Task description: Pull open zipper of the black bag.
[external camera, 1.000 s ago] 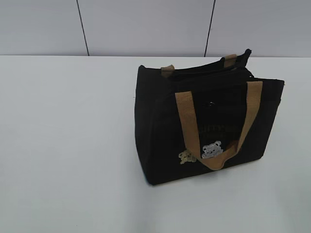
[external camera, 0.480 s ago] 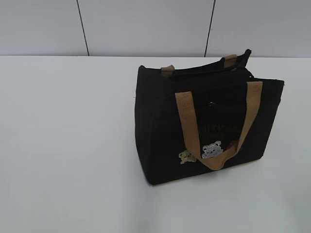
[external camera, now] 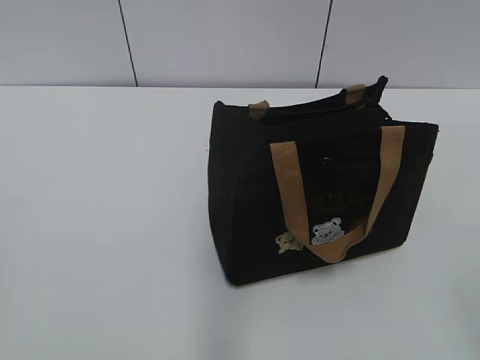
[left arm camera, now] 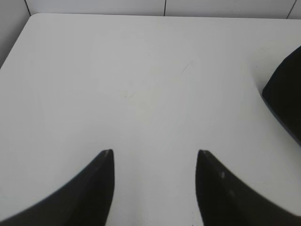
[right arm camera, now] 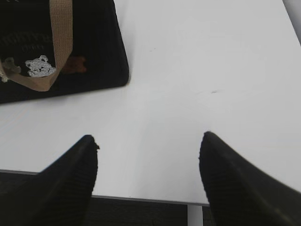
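Observation:
The black bag [external camera: 247, 202] stands upright on the white table [external camera: 105, 210], right of centre, its front tan handle [external camera: 289, 187] hanging over the bear patches [external camera: 326, 231]. The bag's top is black on black, so I cannot pick out the zipper or its pull. Neither gripper shows in the exterior view. My left gripper [left arm camera: 155, 153] hovers open over bare table, with a corner of the black bag [left arm camera: 287, 103] at the right edge of its view. Near the table's front edge my right gripper [right arm camera: 149, 139] is open and holds nothing; the black bag [right arm camera: 94, 47] lies ahead to its left.
A grey panelled wall [external camera: 225, 37] runs behind the table. The table's front edge [right arm camera: 141, 197] passes just under the right gripper, with dark floor below it. White tabletop stretches to the left of the bag.

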